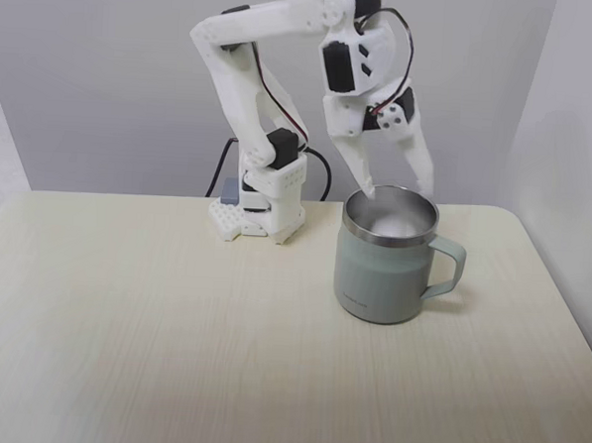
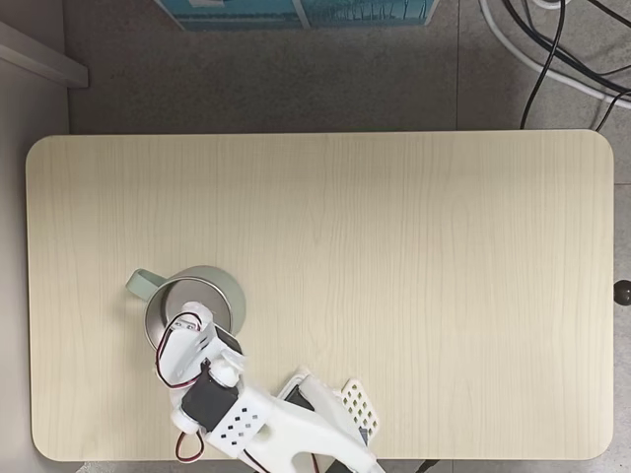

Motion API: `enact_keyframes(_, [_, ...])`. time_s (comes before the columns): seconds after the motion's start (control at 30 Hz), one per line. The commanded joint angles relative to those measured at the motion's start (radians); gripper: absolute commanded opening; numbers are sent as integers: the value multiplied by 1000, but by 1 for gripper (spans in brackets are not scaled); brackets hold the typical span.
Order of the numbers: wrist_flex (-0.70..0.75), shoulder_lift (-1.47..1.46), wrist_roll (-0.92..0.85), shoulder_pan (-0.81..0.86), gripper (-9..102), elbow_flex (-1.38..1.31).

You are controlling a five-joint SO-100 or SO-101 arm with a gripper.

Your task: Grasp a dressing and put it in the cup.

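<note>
Mint-green, with a stainless-steel rim and interior and a loop handle, the large cup (image 1: 385, 268) stands on the pale wood-grain bench (image 1: 151, 343), right of centre in a fixed view and at the lower left in the top-down fixed view (image 2: 219, 286). The white plastic arm reaches over it from its base (image 1: 259, 212) at the bench's far edge. Its end effector (image 1: 397, 187) hangs right above the cup's mouth with its 2 fingers spread apart, one tip at the rim's far side; nothing is visible between them, so it reads as released. A whitish shape sits inside the cup, but whether that is the small white dressing or a reflection cannot be told. No roll lies on the bench. Judged from this, the drop looks done; only withdrawing the arm seems left.
</note>
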Motion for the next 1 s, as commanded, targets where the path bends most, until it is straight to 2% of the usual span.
enact_keyframes(0.0, [6, -25, -11, 2, 29, 11])
enact_keyframes(0.97, [41, -74, 12, -31, 28, 34])
